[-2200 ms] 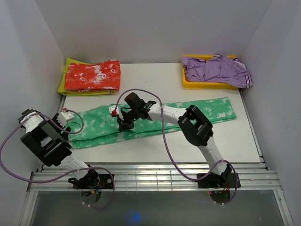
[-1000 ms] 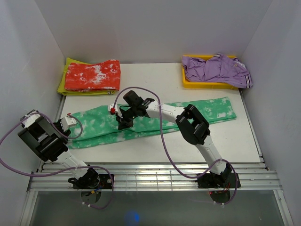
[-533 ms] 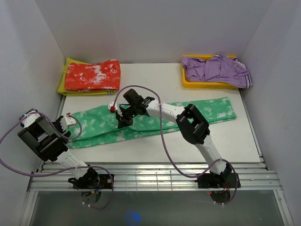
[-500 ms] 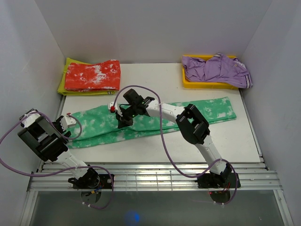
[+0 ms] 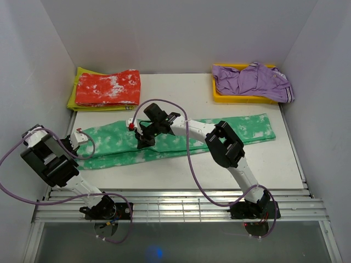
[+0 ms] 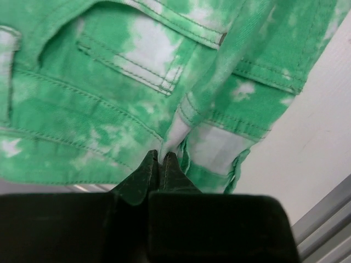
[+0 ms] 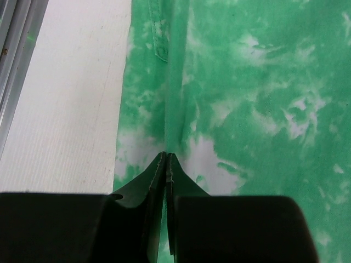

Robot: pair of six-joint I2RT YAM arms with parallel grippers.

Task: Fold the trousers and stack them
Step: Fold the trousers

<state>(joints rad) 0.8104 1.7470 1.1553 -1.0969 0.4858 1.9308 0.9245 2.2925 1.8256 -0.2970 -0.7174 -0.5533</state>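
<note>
Well, the table (image 5: pixel 219 170) has the trousers (image 5: pixel 219 131) stretched across its middle as one long strip. The legs seem laid together, so the lengthwise fold looks done — crosswise folds and stacking are left. The left gripper (image 6: pixel 159 159) is pinched tight on the waist end; the right gripper (image 7: pixel 165 156) nips a cloth ridge further along.
</note>
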